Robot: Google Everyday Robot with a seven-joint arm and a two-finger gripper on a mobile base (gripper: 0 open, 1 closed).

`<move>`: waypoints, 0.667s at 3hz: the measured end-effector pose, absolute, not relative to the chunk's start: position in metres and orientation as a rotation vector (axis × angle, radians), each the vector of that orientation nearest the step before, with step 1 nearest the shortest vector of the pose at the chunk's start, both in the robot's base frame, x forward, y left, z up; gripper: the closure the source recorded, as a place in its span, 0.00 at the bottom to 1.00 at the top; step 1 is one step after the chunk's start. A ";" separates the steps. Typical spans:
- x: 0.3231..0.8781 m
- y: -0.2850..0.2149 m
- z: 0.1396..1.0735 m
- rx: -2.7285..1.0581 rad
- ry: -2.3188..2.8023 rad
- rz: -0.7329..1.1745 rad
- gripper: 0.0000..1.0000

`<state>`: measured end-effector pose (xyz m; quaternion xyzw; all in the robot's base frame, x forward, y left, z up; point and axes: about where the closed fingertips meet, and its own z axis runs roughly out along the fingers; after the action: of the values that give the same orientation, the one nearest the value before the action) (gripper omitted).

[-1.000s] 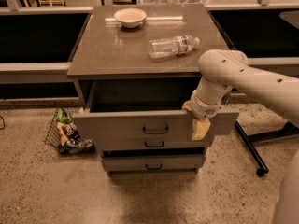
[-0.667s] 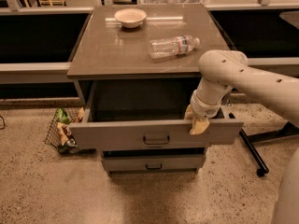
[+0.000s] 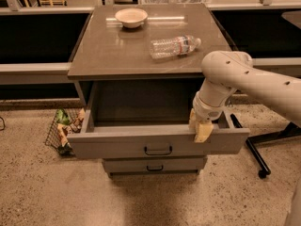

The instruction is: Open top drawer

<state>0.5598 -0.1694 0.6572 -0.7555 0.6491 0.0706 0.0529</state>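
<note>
The top drawer (image 3: 117, 147) of the grey-brown cabinet stands pulled far out, and its deep box looks empty. Its thin black pull handle (image 3: 158, 150) sits at the centre of the front. My gripper (image 3: 198, 127) hangs from the white arm over the right part of the drawer's front panel. One yellow finger (image 3: 203, 133) is on the outside of the panel and the other is inside, clamped over the top edge. A narrower drawer front (image 3: 154, 166) shows below, closed.
A white bowl (image 3: 131, 17) and a plastic water bottle (image 3: 174, 46) lying on its side are on the cabinet top (image 3: 113, 55). A wire basket of snack bags (image 3: 63, 128) sits on the floor at the left. A black stand leg (image 3: 256, 157) is at the right.
The top drawer has slid further out toward the camera, while my gripper has hardly moved. More of the inside of the box shows now.
</note>
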 end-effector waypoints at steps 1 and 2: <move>0.560 -0.169 0.657 -2.297 1.973 0.215 0.59; 0.560 -0.170 0.662 -2.303 1.958 0.220 0.35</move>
<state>0.5600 -0.1700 0.6617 -0.7586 0.6452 0.0725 0.0554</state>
